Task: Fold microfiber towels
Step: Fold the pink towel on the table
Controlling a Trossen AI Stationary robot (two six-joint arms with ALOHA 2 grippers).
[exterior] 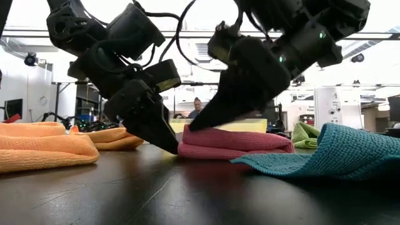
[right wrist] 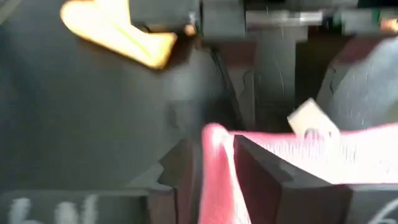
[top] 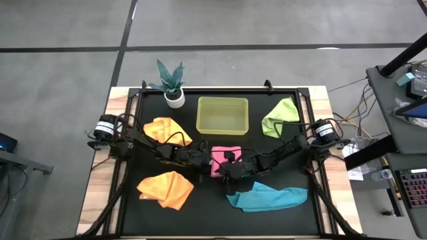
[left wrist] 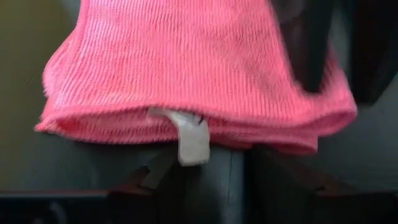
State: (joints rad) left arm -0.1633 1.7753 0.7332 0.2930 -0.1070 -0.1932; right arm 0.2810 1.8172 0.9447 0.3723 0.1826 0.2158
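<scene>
High view: folded pink microfiber towel (top: pixel 223 160) at frame centre on the black counter (top: pixel 213 210), left tool (top: pixel 202 162) at its left edge, right tool (top: pixel 229 171) at its lower right. Low view: both tools touch the towel's near-left end. The right tool's fingers have the towel's edge between them; whether the left tool's fingers are gripping cannot be told.

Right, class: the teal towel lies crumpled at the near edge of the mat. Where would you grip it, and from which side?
Probably the teal towel by its right-hand end, coming from above: that end lies flat and free, away from the pink towel.
</scene>
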